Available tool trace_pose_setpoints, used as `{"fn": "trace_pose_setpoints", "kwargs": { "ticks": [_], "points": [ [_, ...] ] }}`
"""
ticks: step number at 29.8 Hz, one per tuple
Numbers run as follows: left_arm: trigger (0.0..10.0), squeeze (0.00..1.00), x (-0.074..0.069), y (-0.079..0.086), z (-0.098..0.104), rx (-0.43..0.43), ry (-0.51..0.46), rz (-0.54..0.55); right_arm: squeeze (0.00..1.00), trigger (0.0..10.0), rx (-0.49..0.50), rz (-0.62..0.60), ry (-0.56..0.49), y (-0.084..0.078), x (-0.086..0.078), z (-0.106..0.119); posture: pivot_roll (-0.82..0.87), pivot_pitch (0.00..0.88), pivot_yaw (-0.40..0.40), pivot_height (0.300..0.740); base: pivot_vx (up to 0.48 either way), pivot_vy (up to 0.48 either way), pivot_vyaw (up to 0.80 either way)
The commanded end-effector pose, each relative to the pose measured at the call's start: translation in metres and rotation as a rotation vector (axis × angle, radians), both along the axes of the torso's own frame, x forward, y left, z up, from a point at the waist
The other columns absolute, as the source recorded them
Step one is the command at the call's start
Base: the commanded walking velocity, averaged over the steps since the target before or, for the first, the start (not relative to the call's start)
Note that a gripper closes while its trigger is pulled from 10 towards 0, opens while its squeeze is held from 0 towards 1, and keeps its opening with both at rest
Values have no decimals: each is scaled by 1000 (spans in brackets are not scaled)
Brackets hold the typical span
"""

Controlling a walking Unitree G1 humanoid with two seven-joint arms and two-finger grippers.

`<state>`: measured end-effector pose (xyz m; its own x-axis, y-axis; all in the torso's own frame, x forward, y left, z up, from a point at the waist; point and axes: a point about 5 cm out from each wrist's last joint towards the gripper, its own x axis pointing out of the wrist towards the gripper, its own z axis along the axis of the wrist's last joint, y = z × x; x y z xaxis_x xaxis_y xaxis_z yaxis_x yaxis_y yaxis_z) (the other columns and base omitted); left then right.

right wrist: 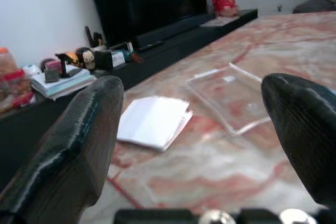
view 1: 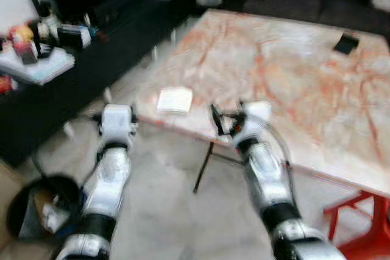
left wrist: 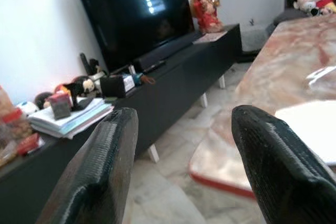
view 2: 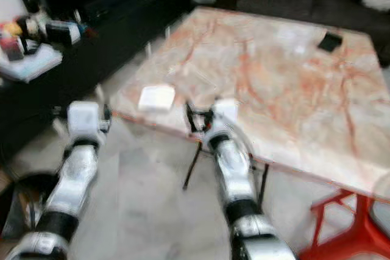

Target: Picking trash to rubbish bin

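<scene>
The right gripper, fingers spread wide, is facing the folded paper (light, floppy; best pinched at its raised edge).

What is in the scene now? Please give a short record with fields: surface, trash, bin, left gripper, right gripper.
surface: marble-pattern table, pink and white
trash: folded white paper near the table's edge; clear plastic tray lying flat beside it on the table
bin: dark rubbish bin on the floor at the robot's left, with something already inside
left gripper: left gripper open, over the floor beside the table's corner, holding nothing
right gripper: right gripper open, at the table's edge, facing the paper and tray, holding nothing
</scene>
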<state>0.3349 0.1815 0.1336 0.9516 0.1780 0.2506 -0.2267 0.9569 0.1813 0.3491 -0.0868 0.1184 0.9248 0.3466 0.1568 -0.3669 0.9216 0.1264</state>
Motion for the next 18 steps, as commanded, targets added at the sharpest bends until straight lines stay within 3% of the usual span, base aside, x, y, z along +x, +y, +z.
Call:
{"fn": "trace_pose_setpoints", "kwargs": {
  "ticks": [1, 10, 18],
  "points": [
    [10000, 0, 2, -11, 4, -10, -7, -34, 0, 10000, 2, -31, -17, -11, 3, 5, 28, 0, 10, 740, 345, 0, 0],
    [10000, 0, 4, -12, 7, -18, -13, -36, 0, 10000, -7, -23, -18, -10, 3, 6, 33, 0, 1, 740, 346, 0, 0],
    [10000, 0, 4, -13, 9, -23, -15, -40, 0, 10000, -12, -10, -21, -8, 3, 7, 35, 12, -3, 740, 347, 0, 648]
  ]
}}
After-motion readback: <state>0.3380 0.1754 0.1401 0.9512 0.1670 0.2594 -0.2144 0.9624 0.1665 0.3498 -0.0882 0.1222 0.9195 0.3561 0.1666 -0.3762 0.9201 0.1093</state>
